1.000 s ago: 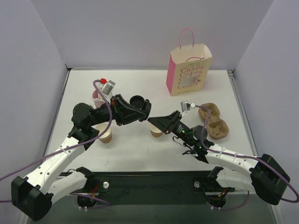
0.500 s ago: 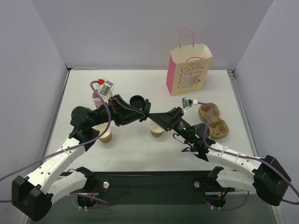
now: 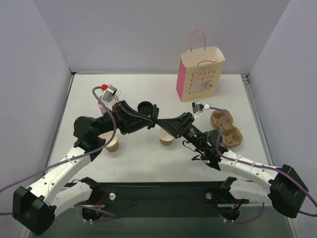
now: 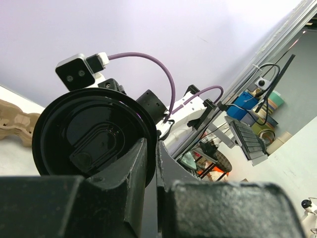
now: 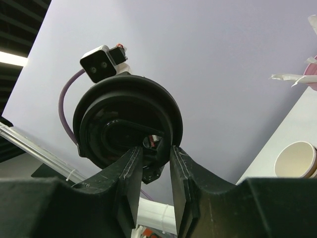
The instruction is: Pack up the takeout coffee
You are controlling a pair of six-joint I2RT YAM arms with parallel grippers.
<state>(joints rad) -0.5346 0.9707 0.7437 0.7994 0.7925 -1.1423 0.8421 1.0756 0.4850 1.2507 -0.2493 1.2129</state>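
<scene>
No takeout coffee with its lid on is in view. A black plastic lid (image 3: 145, 106) hangs in the air over mid-table, and my left gripper (image 3: 154, 115) is shut on its rim. In the left wrist view the lid (image 4: 84, 134) fills the left side, its edge pinched at my left gripper (image 4: 151, 144). My right gripper (image 3: 159, 125) meets it from the right. In the right wrist view its jaws (image 5: 156, 148) stand a little apart at the lower edge of the lid (image 5: 124, 114). A lidless brown paper cup (image 3: 166, 140) stands below them.
A second brown cup (image 3: 113, 145) stands by the left arm. A pink paper bag (image 3: 199, 74) is upright at the back right. A brown pulp cup carrier (image 3: 227, 129) lies right of centre. A pink cup of straws (image 5: 309, 74) shows at the right wrist view's edge.
My right gripper has risen a little, from just below the lid up to it, and its jaws have narrowed. The left arm has held the lid nearly still.
</scene>
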